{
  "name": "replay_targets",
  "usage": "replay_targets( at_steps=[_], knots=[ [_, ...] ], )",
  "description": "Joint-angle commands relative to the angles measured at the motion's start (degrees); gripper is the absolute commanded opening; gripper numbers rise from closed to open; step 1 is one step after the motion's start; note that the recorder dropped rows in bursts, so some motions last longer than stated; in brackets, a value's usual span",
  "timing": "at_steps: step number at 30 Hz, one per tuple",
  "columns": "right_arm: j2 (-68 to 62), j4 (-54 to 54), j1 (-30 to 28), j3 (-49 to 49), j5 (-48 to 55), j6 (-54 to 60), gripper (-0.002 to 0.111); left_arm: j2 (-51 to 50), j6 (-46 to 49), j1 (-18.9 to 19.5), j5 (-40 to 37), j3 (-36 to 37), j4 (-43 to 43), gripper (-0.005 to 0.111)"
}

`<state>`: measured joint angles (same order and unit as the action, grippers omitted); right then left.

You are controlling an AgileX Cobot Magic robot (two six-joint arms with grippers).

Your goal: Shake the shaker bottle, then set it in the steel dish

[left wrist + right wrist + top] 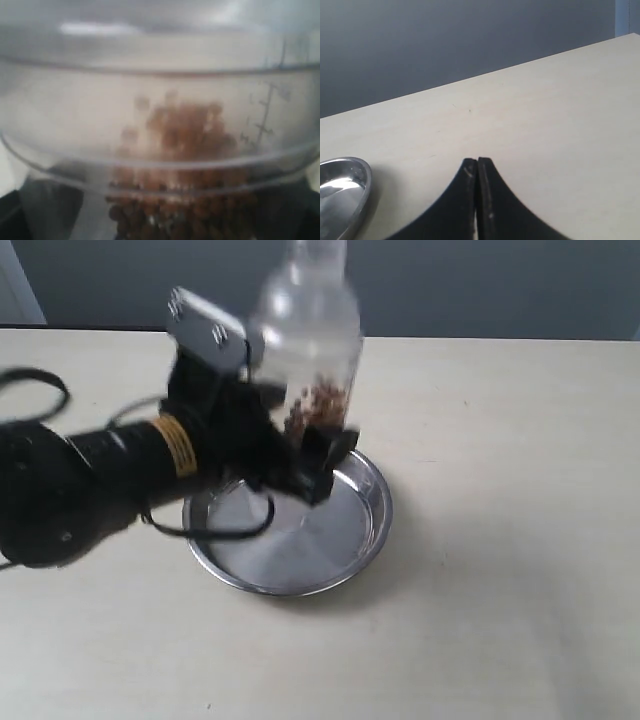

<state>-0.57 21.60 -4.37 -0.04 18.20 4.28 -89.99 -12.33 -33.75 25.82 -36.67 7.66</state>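
One arm's busy: left gripper clamps the clear plastic shaker bottle of brown granules above the round shiny steel dish, probably for shaking room and an easy drop-in. Right gripper is pinched together, empty, well away from the dish.

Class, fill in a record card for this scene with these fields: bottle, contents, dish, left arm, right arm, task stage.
bottle: shaker bottle upright, blurred, apparently held above the table; top cut off by the frame
contents: brown granules inside
dish: steel dish on the table, partly hidden by the left arm
left arm: left tool shut on the shaker bottle
right arm: right tool shut, holding nothing, well away from the dish
task stage: bottle not yet set in the dish
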Motion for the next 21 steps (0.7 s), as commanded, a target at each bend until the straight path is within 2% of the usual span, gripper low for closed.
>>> replay_targets(
  at_steps=[1, 3, 5, 6, 8, 11, 13, 16, 19, 21],
  knots=[
    [0.3, -0.1, -0.2, 0.0, -0.6, 0.2, -0.001, 4.2, -2.9, -0.2, 3.2, -2.6, 3.3, 0.000],
    [0.3, -0.1, -0.2, 0.0, -0.6, 0.2, -0.001, 6.0, -1.9, -0.1, 1.3, -4.0, 2.1, 0.000],
    [0.3, -0.1, -0.2, 0.0, -0.6, 0.2, -0.001, 2.1, -1.9, -0.1, -3.2, -1.4, 1.2, 0.000],
    [0.3, -0.1, -0.2, 0.0, -0.6, 0.2, -0.001, -0.8, -2.2, -0.1, -3.0, 0.1, 0.8, 0.000],
    [0.3, -0.1, -0.2, 0.0, -0.6, 0.2, -0.001, -2.3, -2.9, -0.1, -0.1, -0.1, 0.0, 0.000],
    [0.3, -0.1, -0.2, 0.0, -0.6, 0.2, -0.001, 4.1, -3.1, -0.6, 7.5, -4.7, 5.2, 0.000],
    [0.3, -0.1, -0.2, 0.0, -0.6, 0.2, -0.001, 6.8, -3.1, -0.6, 4.8, -7.5, 5.5, 0.000],
    [0.3, -0.4, -0.2, 0.0, -0.6, 0.2, -0.001, 1.1, -3.1, -0.6, -1.6, -3.3, 3.3, 0.000],
    [0.3, -0.3, -0.2, 0.0, -0.6, 0.2, -0.001, -6.0, -5.2, -0.6, 5.3, 0.2, -1.3, 0.000],
    [0.3, -0.3, -0.2, 0.0, -0.6, 0.2, -0.001, -2.7, -7.4, -0.6, 9.9, -1.3, 3.5, 0.000]
  ],
)
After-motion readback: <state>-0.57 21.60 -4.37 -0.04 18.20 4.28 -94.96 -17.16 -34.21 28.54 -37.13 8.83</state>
